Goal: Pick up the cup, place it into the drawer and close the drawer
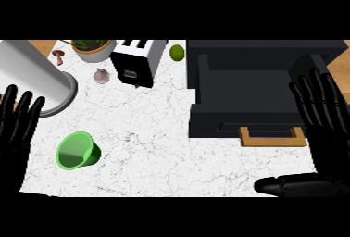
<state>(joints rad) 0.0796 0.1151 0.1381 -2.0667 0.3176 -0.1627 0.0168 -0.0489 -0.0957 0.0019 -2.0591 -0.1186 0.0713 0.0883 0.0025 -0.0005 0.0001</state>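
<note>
A green cup (77,151) stands upright on the white marble counter (164,157) at the lower left, its mouth facing up. The black drawer (254,88) stands open at the upper right, with a wooden handle (272,138) at its front. My left hand (15,125) stays open at the left edge, fingers up, just left of the cup and apart from it. My right hand (320,115) is open at the right edge beside the drawer, fingers straight, thumb (294,185) stretched left below the handle. Neither hand holds anything.
A large grey cylinder (34,76) stands at the upper left. Behind it are a potted plant (92,47), a toaster (137,61), a garlic bulb (101,76), a mushroom (59,54) and a lime (177,52).
</note>
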